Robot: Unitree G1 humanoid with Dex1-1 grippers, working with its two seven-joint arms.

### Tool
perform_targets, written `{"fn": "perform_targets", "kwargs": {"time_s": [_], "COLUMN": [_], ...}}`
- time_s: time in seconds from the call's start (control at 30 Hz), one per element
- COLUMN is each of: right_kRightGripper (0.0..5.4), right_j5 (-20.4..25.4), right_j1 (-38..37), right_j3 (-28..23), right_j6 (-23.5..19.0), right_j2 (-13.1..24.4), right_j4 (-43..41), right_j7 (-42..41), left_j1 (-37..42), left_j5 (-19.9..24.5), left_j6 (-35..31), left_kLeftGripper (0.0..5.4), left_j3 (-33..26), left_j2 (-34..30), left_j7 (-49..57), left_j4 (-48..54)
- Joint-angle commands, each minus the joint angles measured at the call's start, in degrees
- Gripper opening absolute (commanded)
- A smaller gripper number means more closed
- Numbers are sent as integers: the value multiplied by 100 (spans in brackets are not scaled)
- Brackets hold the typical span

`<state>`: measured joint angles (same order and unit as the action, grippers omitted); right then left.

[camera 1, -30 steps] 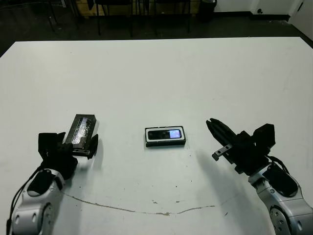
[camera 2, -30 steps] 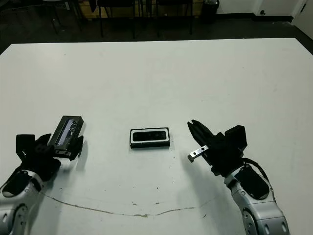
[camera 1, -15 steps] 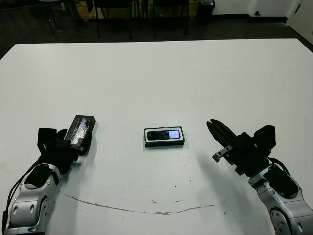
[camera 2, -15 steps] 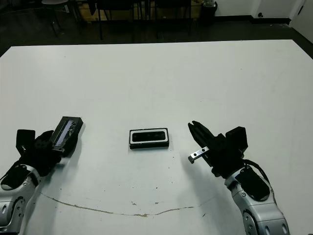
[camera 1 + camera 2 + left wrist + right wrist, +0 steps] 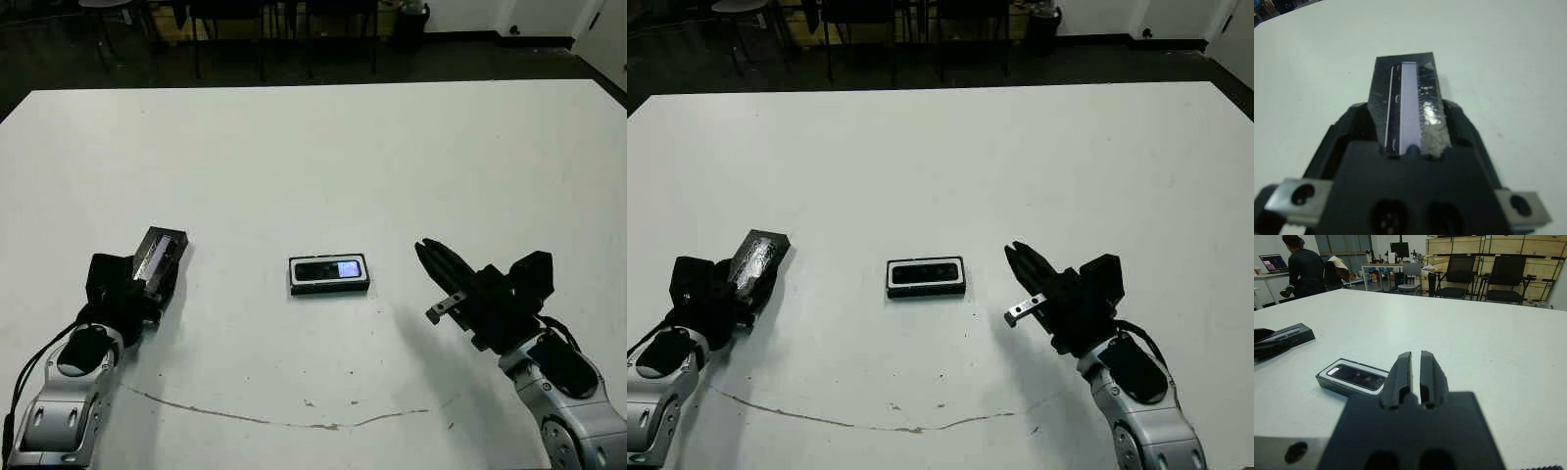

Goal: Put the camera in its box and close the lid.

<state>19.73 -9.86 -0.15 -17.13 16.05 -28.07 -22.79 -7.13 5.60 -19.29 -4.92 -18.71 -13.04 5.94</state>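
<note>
Your camera (image 5: 329,269) already lies in the box (image 5: 329,287), screen up and lit at its right end, near the middle of the white worktop (image 5: 323,157). The box sits flat, long side running left to right, with bare worktop all around it.

Your left end effector (image 5: 145,284) is clamped on the lid (image 5: 160,257) at the near left of the worktop. The lid lies flat, its far end pointing away from you, and it stands well apart from the box. In the left wrist view the lid (image 5: 1408,105) runs straight out between the two black fingers (image 5: 1354,122), its glossy strip facing the lens.

Your right end effector (image 5: 438,274) hovers to the right of the box, apart from it, with its fingers (image 5: 1402,374) drawn close together, only a thin slit between them, and gripping nothing.

Nothing lies between the lid and the box. A thin crack line (image 5: 294,419) crosses the near worktop. Beyond the far edge stand dark chairs (image 5: 1506,279), and a person (image 5: 1303,267) sits at a desk.
</note>
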Motion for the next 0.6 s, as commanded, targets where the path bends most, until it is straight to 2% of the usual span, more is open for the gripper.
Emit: {"fn": "perform_targets", "kwargs": {"time_s": [0.03, 0.2, 0.3, 0.47, 0.6], "right_kRightGripper": [0, 0, 0, 0, 0], "right_j5": [-49, 93, 62, -57, -167], "right_j1": [-66, -58, -43, -20, 58], "right_j3": [4, -25, -19, 19, 0], "right_j6": [11, 11, 41, 404, 640], "right_j2": [45, -55, -35, -70, -66], "right_j4": [80, 183, 225, 342, 474], "right_j7": [-22, -68, -89, -150, -146], "left_j1": [-434, -510, -293, 675, 1588], "left_j5": [-36, 453, 669, 1077, 1048], "left_j6": [-440, -42, -39, -87, 120], "left_kLeftGripper": [273, 273, 273, 273, 273], "left_j3": [96, -405, -623, -648, -165], "left_j2": [-20, 200, 54, -802, -1387], "left_j7": [-109, -32, -117, -1172, -2215], "left_j4": [-210, 696, 1293, 1516, 947]}}
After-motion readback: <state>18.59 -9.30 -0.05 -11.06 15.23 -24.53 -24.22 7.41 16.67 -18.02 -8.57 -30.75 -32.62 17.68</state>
